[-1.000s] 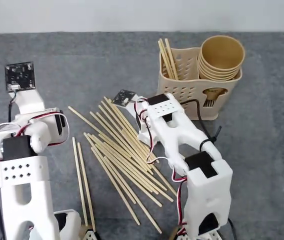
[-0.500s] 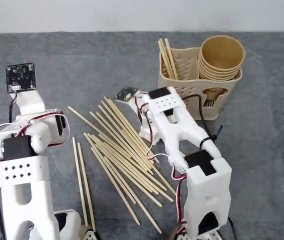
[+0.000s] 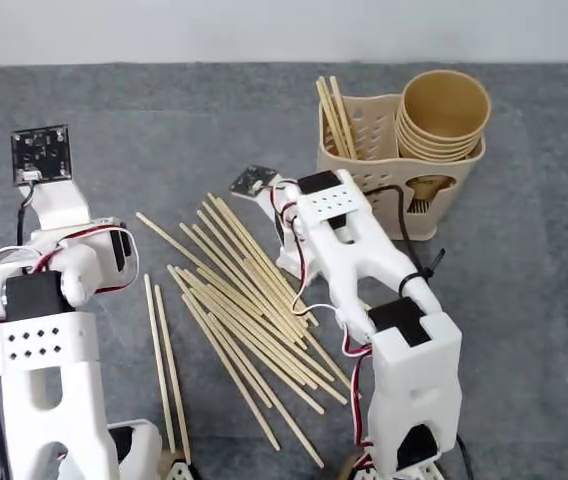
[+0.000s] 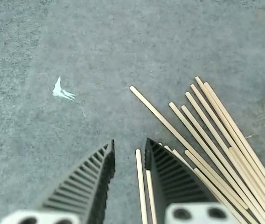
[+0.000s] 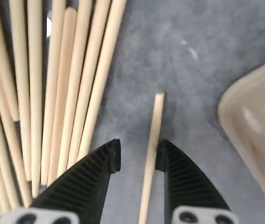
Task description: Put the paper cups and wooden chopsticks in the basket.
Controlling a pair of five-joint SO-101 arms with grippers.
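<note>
Many wooden chopsticks [image 3: 254,300] lie fanned out on the grey mat between the two arms. The beige basket [image 3: 364,150] stands at the back right, with a stack of paper cups [image 3: 444,110] in one compartment and a few chopsticks [image 3: 334,115] upright in the other. My right gripper [image 5: 137,151] is open, low over the mat beside the pile [image 5: 67,93], with a single chopstick [image 5: 153,126] lying between its fingers against one of them. My left gripper [image 4: 129,149] is open over the mat at the pile's near-left edge, with nothing between its fingers.
A corner of the basket [image 5: 249,121] lies close beside my right gripper. Two separate chopsticks [image 3: 164,360] lie near the left arm's base. A small white mark [image 4: 62,91] is on the mat. Bare grey mat stretches at the back left and far right.
The right arm's wrist has shifted slightly towards the back of the table, nearer the basket. The left arm and the chopstick pile have not moved.
</note>
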